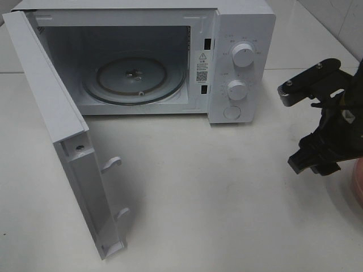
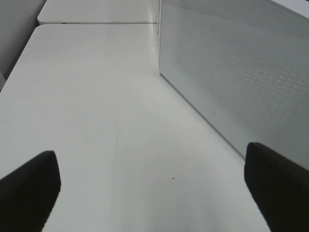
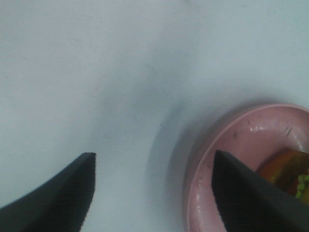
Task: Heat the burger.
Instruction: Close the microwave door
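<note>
burger (image 3: 285, 169): on pink plate (image 3: 231, 145)
table (image 1: 215, 187): white, holds microwave (image 1: 238, 34), door open
left gripper (image 2: 149, 193): wide apart, empty
right gripper (image 3: 152, 188): spread, empty, over plate rim

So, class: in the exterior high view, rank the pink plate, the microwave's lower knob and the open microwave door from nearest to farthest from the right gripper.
1. Pink plate, at the right edge, beside the right gripper.
2. Lower knob, on the microwave's control panel.
3. Open door, far left.

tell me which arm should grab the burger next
Right. Its open gripper hangs by the pink plate holding the burger, probably close enough to reach. The left gripper faces only bare table beside the microwave.
</note>
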Controlling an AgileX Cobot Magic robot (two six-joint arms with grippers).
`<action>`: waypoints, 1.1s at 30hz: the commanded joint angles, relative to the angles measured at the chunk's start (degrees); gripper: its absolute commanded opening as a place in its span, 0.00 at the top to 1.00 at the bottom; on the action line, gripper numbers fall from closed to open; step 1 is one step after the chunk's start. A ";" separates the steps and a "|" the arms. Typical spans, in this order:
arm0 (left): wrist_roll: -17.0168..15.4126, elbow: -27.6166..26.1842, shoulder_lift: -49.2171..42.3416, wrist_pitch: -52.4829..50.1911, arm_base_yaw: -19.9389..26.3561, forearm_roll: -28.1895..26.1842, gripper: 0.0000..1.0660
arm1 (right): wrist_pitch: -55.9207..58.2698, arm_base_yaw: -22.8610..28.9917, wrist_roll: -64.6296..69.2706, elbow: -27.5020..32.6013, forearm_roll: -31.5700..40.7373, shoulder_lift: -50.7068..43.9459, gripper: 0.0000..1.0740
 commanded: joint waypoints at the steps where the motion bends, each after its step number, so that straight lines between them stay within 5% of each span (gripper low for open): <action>1: 0.11 0.17 -1.20 -0.06 0.06 -0.06 0.08 | -0.74 -0.23 -9.22 -0.23 8.02 -4.98 0.24; 20: 0.11 0.17 -1.20 -0.06 0.06 -0.06 0.08 | 9.91 -0.06 -15.13 -0.23 19.88 -23.32 0.25; 33: 0.11 0.17 -1.20 -0.06 0.06 -0.06 0.08 | 13.98 -0.06 -16.90 0.11 21.20 -32.37 0.28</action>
